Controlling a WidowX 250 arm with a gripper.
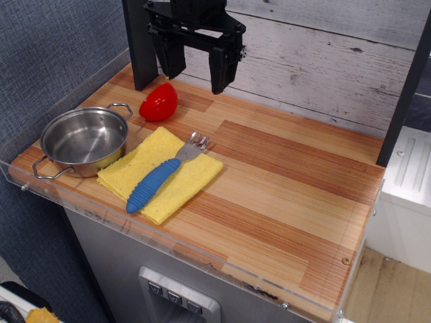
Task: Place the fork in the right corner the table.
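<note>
The fork (161, 175) lies diagonally on a yellow cloth (188, 185), its ribbed blue handle pointing to the front left and its silver tines toward the back right. The striped wooden table (283, 195) has a clear acrylic rim along its front and left edges. My black gripper (196, 73) hangs above the back of the table, well behind the fork and apart from it. Its two fingers are spread wide, open, with nothing between them.
A steel pot (84, 140) with two loop handles stands at the left, touching the cloth. A red pepper-like object (159, 101) lies behind the cloth, just below the gripper's left finger. A dark post (138, 47) rises at the back left.
</note>
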